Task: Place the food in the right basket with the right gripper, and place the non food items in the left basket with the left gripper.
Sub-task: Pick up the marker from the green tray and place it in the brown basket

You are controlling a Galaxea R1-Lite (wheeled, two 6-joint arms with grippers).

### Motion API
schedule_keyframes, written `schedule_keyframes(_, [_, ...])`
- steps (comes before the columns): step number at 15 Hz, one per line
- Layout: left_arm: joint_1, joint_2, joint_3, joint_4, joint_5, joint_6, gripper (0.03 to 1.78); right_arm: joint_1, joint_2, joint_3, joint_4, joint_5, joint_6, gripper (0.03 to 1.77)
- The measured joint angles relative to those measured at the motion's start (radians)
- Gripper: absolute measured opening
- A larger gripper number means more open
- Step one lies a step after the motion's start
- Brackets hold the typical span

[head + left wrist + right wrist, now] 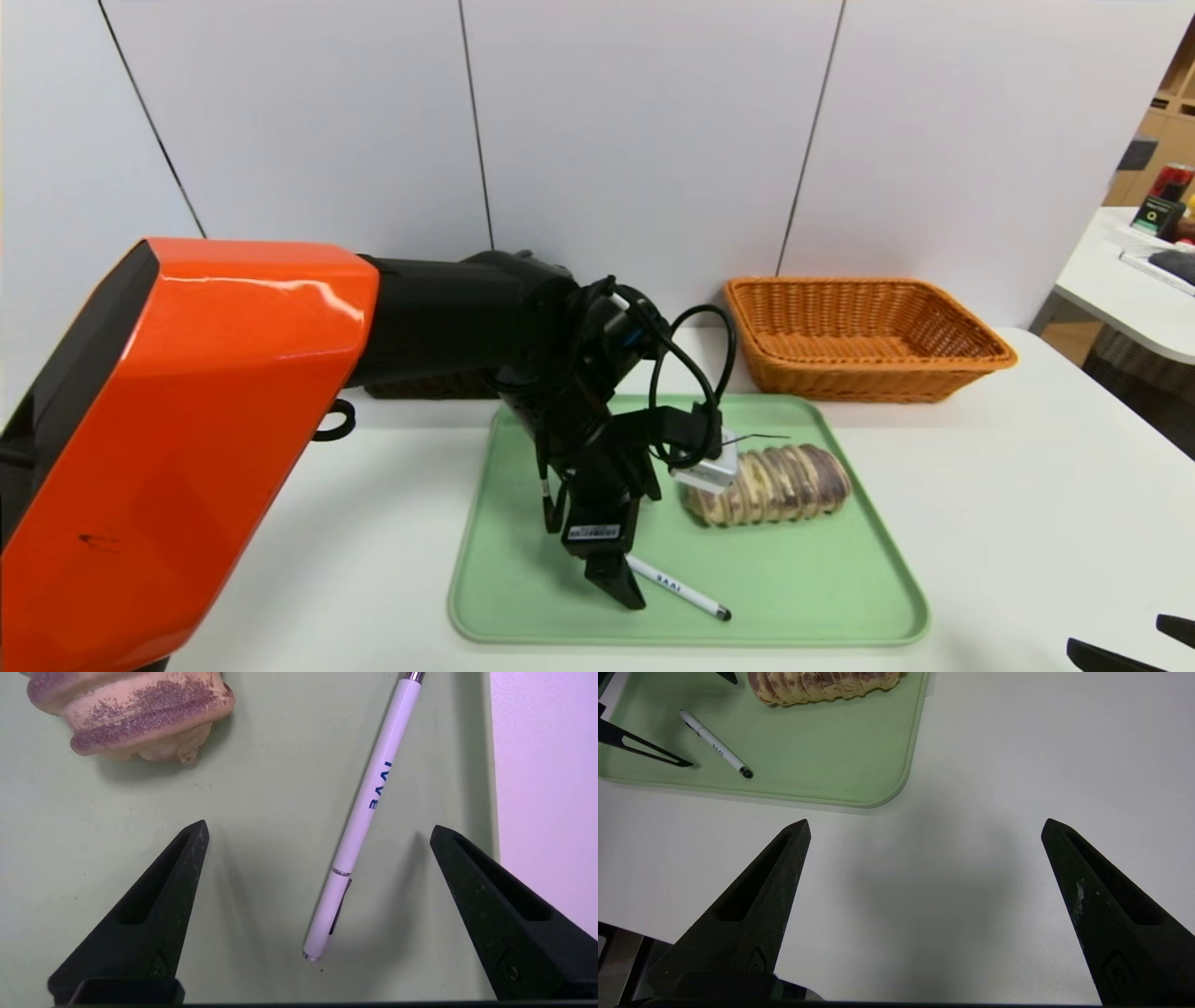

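While the left gripper hangs spread wide and empty over the green tray, the white pen lies flat between its fingers, near the tray's front edge. The bread roll rests mid-tray, the orange basket behind it. The right gripper, also spread, hovers over bare white surface off the tray's right corner.

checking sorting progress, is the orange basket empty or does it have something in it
Empty as far as shown: the head view shows only bare weave inside the orange basket. The bread roll lies on the green tray.
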Motion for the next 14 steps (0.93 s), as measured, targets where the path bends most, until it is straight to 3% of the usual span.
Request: schedule_keyframes(14, [-0.008, 0.036, -0.057, 0.054, 0.0, -0.043, 1.69, 0.0, 0.0, 0.0, 0.0, 0.0, 0.0, 1.71])
